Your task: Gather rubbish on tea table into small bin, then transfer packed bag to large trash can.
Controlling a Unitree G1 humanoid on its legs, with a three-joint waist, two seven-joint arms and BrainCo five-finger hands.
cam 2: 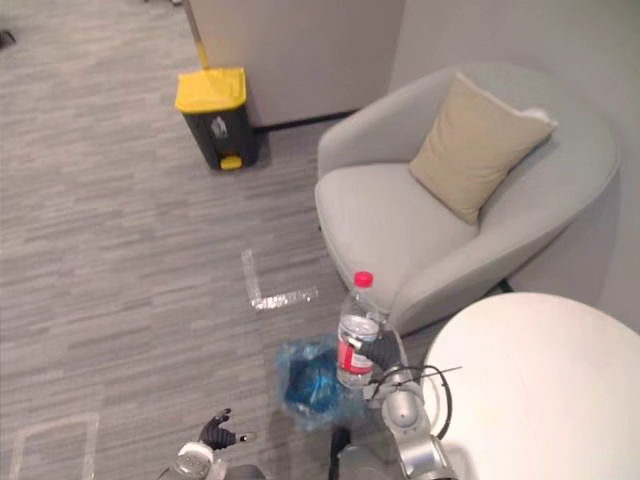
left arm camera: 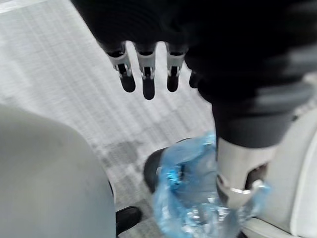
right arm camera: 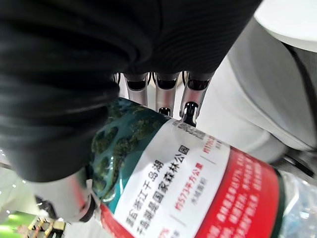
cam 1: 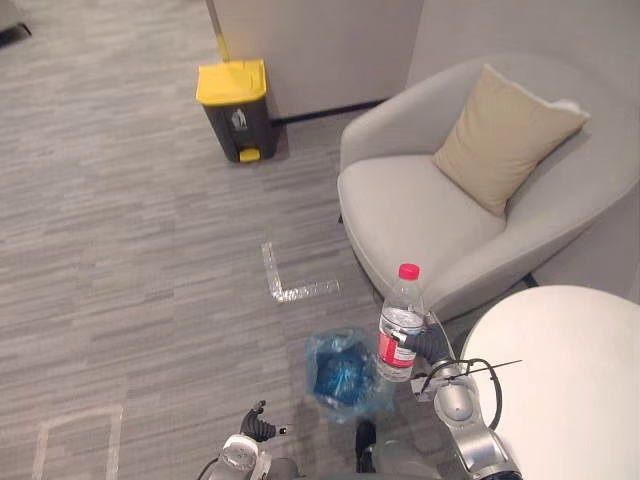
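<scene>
My right hand (cam 1: 432, 344) is shut on a clear plastic bottle (cam 1: 402, 325) with a red cap and a red label. It holds the bottle upright, just off the white round tea table's (cam 1: 570, 390) left edge. In the right wrist view its fingers (right arm camera: 190, 106) curl round the bottle (right arm camera: 198, 183). The small bin lined with a blue bag (cam 1: 345, 375) stands on the floor directly left of and below the bottle. My left hand (cam 1: 258, 426) hangs low to the left of the bin, open and holding nothing; past its fingers (left arm camera: 146, 74) the blue bag (left arm camera: 190, 193) shows.
A dark large trash can with a yellow lid (cam 1: 235, 105) stands by the far wall. A grey armchair (cam 1: 420, 215) with a beige cushion (cam 1: 505, 135) sits behind the table. White tape marks (cam 1: 290, 285) lie on the grey carpet between bin and trash can.
</scene>
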